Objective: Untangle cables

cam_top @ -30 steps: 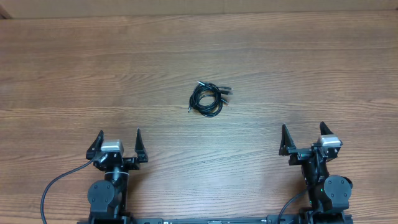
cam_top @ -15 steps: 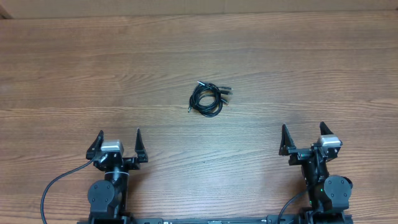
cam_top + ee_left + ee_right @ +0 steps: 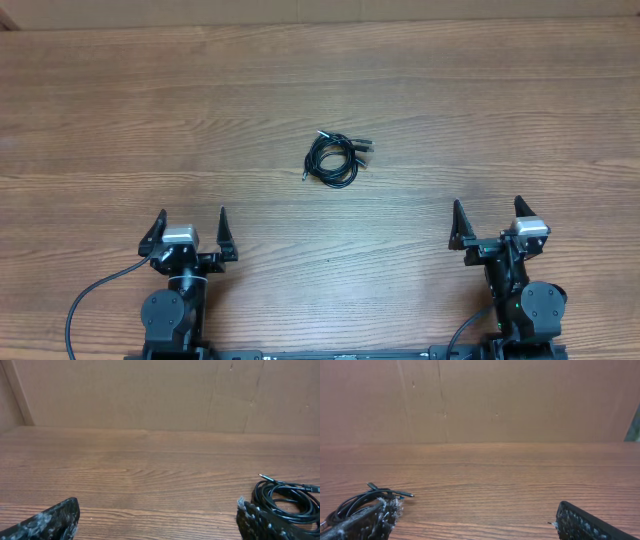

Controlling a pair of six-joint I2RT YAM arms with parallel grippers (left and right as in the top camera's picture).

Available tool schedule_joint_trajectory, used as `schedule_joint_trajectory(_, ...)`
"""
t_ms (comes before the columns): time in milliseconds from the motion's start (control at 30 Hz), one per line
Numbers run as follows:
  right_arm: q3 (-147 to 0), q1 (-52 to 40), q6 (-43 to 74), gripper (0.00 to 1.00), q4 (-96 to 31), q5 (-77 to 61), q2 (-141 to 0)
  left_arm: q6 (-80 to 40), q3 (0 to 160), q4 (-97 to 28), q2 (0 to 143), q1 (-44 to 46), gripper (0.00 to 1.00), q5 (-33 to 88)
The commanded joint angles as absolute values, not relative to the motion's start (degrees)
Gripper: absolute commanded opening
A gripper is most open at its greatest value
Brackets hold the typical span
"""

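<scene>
The cables (image 3: pixel 335 158) lie as one small tangled coil of thin black cords in the middle of the wooden table, plug ends poking out at its top and right. In the left wrist view the cables (image 3: pixel 285 502) show at the far right, partly behind my right-hand finger. The right wrist view has the cables (image 3: pixel 362 500) at the far left, partly behind a finger. My left gripper (image 3: pixel 190 232) stands open near the front edge, well to the left and short of the coil. Open too, my right gripper (image 3: pixel 488 222) sits near the front right, nothing between its fingers.
The wooden table (image 3: pixel 480 110) stretches wide around the coil. A brown cardboard wall (image 3: pixel 150 390) runs along the table's far edge. The arm bases and a black lead (image 3: pixel 95 295) sit at the front edge.
</scene>
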State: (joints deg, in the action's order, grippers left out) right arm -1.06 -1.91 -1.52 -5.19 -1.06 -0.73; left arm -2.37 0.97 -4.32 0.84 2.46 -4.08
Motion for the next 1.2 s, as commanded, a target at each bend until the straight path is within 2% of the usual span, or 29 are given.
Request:
schedule_joint_trajectory(0, -0.4, -1.8, -1.6, 1.00, -4.8, -0.7, -0.3, -0.8, 0.3, -4.2, 0.3, 1.9, 1.00, -3.3)
schedule_joint_trajectory(700, -0.4, -1.8, -1.6, 1.00, -4.8, -0.1, -0.3, -1.8, 0.3, -4.2, 0.3, 1.9, 1.00, -2.9)
schedule_joint_trajectory(767, -0.4, -1.8, -1.6, 1.00, -4.8, -0.1, -0.3, -5.2, 0.3, -4.1, 0.3, 1.9, 1.00, -2.0)
schedule_joint_trajectory(867, -0.4, -1.9, 2.0, 1.00, -4.0, -5.0, -0.3, -15.0, 0.3, -4.0, 0.3, 1.9, 1.00, 5.7)
schedule_joint_trajectory(1033, -0.4, -1.8, 19.3, 1.00, -2.3, -23.4, -0.3, -32.9, 0.3, -3.1, 0.3, 1.9, 1.00, 13.2)
schedule_joint_trajectory(1167, -0.5, -1.8, 25.6, 1.00, 3.4, -24.5, -0.3, -34.7, 0.3, -2.5, 0.3, 1.9, 0.99, 13.3)
